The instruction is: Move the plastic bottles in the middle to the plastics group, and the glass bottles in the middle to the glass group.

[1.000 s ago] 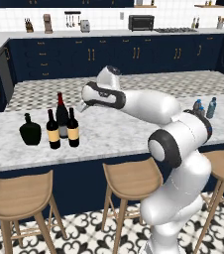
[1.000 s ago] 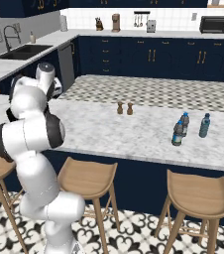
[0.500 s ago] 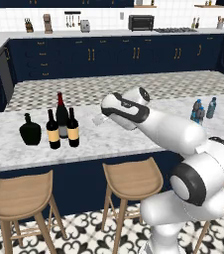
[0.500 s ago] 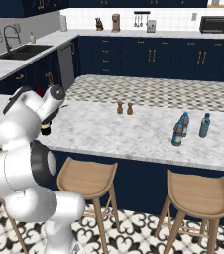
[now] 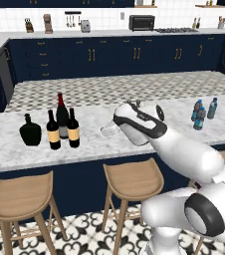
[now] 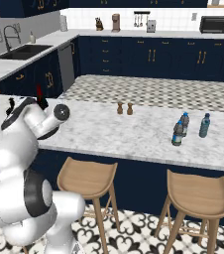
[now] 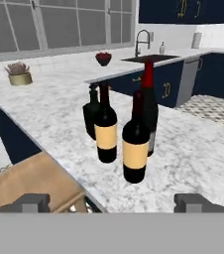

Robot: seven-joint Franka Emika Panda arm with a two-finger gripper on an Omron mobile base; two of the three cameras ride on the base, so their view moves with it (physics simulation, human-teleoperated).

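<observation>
Four glass bottles stand together on the left of the marble counter (image 5: 134, 149): a squat black flask (image 5: 30, 132), a tan-label wine bottle (image 5: 53, 131), a tall red-capped bottle (image 5: 61, 115) and a yellow-label bottle (image 5: 73, 129). My gripper (image 5: 107, 131) hovers low over the counter just right of them, open and holding nothing. The hand view looks at the flask (image 7: 90, 116), the tan-label bottle (image 7: 106, 129), the yellow-label bottle (image 7: 135, 146) and the tall bottle (image 7: 149, 106) beyond my gripper (image 7: 113, 203). Three small blue plastic bottles (image 6: 178, 133) (image 6: 185, 121) (image 6: 204, 125) cluster at the counter's right end (image 5: 200, 115).
Two small brown shakers (image 6: 124, 108) stand mid-counter on the far side. Wooden stools (image 5: 133, 180) (image 6: 86, 177) line the near counter edge. A sink with faucet (image 7: 142, 42) and a potted plant (image 7: 18, 73) sit on the back counters.
My arm has pulled back from the glass bottles, and the open hand has moved right and lower. The bottles have stayed put.
</observation>
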